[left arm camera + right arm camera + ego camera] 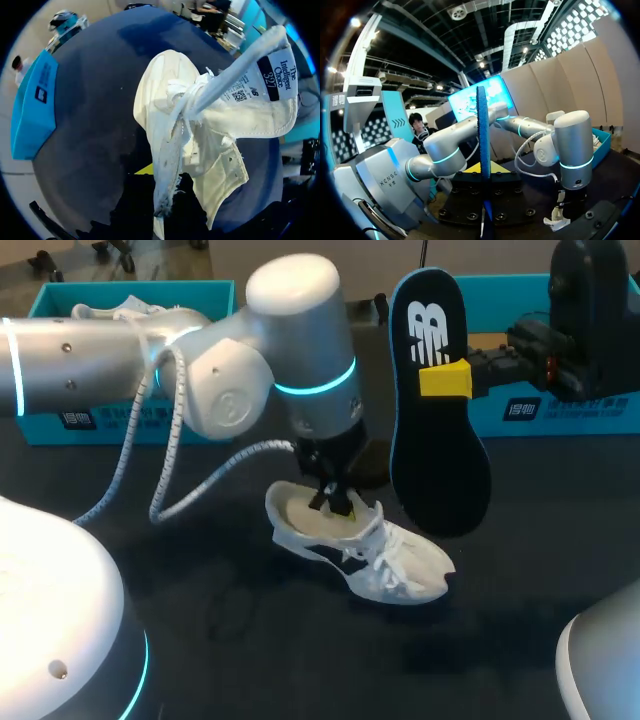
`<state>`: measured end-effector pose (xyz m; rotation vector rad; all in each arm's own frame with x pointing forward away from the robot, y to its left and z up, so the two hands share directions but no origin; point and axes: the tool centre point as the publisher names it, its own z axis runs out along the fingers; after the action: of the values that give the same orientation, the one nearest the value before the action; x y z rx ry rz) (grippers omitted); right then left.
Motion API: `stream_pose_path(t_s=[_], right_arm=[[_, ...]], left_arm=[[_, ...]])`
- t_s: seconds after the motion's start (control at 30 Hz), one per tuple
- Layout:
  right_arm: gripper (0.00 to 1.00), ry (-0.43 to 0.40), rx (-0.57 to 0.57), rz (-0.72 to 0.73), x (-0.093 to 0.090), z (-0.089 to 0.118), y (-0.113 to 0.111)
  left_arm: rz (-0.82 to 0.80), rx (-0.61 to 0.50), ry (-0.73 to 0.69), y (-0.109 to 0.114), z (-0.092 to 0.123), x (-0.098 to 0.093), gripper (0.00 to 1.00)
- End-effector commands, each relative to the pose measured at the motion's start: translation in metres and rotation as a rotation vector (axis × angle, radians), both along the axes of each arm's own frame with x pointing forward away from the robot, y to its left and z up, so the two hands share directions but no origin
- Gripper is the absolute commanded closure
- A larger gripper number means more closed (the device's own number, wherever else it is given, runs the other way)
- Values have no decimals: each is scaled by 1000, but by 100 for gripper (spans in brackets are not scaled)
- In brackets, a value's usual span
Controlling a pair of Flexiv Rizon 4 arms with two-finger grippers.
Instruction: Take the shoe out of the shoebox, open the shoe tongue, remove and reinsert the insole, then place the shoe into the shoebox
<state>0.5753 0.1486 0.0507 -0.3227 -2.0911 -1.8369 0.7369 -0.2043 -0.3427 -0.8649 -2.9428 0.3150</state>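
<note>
While the left claw (335,498) stood in the heel opening of the shoe (360,545), nearly closed and apparently pinching the collar rim from both sides, the shoe lay on the desk (250,640) with its toe toward the right arm's side. The right claw (447,378) was clamped on the insole (435,410), which hung upright high above the desk. To go back in, I judge, the insole needed laying down along the shoe's length.

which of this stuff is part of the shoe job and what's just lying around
In the job: white lace-up shoe; dark foam insole in right hand; left hand; teal cardboard shoebox.
Lying about: second teal box, holding another white shoe.
</note>
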Motion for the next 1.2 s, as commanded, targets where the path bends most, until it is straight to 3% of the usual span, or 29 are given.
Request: stream_pose_path(t_s=[0.03,0.13,0.43,0.73,1.2], right_arm=[[100,1,-2,4,3,0,3],[100,1,-2,4,3,0,3],[100,1,-2,4,3,0,3],[100,1,-2,4,3,0,3],[100,1,-2,4,3,0,3]], left_arm=[[-276,-10,-82,11,21,-6,100],[-338,-26,-197,14,23,-9,100],[-338,-26,-197,14,23,-9,100],[-716,-95,-185,15,32,-15,100],[-837,-81,-158,1,5,-31,100]])
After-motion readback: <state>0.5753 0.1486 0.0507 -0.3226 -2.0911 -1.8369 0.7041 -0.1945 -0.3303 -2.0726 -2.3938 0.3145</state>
